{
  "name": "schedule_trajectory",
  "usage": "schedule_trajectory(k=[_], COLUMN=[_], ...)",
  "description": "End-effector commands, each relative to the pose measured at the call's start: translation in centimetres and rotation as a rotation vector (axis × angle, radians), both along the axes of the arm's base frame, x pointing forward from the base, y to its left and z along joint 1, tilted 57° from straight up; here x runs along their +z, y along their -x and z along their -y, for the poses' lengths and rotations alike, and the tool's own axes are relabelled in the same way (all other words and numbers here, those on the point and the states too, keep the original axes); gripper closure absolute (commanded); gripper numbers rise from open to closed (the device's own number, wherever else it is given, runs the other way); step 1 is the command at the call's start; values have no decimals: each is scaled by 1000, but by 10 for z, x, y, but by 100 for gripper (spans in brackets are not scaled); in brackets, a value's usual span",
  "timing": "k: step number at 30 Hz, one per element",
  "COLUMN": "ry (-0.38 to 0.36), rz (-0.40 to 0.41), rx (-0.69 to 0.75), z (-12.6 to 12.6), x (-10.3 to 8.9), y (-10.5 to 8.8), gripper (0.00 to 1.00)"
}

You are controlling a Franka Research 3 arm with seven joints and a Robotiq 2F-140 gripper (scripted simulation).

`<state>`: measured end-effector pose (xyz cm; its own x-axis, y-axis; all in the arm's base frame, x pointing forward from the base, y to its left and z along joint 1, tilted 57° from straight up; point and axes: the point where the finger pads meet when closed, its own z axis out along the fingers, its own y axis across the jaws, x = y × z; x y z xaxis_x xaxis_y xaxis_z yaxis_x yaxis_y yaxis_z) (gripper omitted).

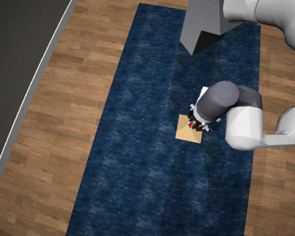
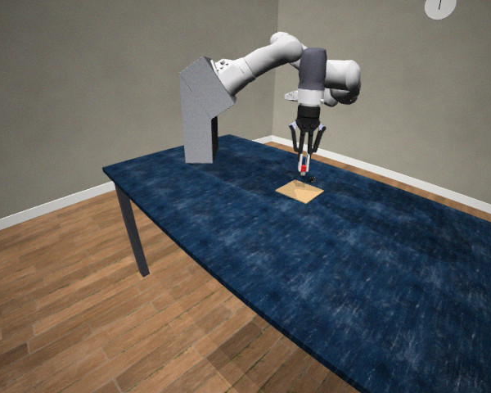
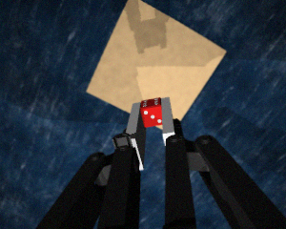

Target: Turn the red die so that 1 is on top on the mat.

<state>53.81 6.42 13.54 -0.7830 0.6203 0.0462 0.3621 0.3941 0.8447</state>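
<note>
The red die (image 1: 191, 125) (image 2: 303, 168) (image 3: 152, 114) is between the fingertips of my gripper (image 1: 190, 125) (image 2: 304, 168) (image 3: 153, 113), which is shut on it. In the wrist view, the face towards the camera shows 3, and a darker face with several pips shows at its far edge. The die is held above the tan square mat (image 1: 183, 136) (image 2: 301, 196) (image 3: 110, 81), which lies flat. A black die (image 1: 211, 130) (image 2: 312, 179) is on the table beside the mat. A white die (image 1: 218, 119) shows farther right in the top view. The red die's underside is hidden.
The blue table (image 1: 132, 122) (image 2: 254, 237) (image 3: 48, 167) surrounds the mat. The grey robot pedestal (image 1: 202, 17) (image 2: 199, 122) stands at the table's back end. The arm covers part of the table to the right in the top view.
</note>
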Motion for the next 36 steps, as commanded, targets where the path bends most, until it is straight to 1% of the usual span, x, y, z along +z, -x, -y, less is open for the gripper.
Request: schedule_trajectory(k=[1, 4, 5, 6, 8, 15, 18, 21, 25, 29, 32, 34, 36], ry=[-72, -101, -102, -119, -128, -124, -104, -71, -1, 30, 33, 78, 93], rz=[-120, -159, -160, -182, -194, -193, -182, -159, -114, -95, -93, -63, -53], rx=[-98, -127, -128, -145, -154, -164, -196, -256, -374, -425, -431, -507, -532], z=[1, -2, -2, -4, -5, -5, -6, -8, -11, -13, -13, -15, -16], x=[-1, 0, 0, 1, 1, 1, 0, 1, 1, 1, 1, 1, 1], y=[3, 5, 5, 6, 7, 7, 7, 8, 9, 9, 9, 10, 11], gripper=[91, 91, 91, 91, 91, 91, 91, 91, 91, 91, 91, 91, 91])
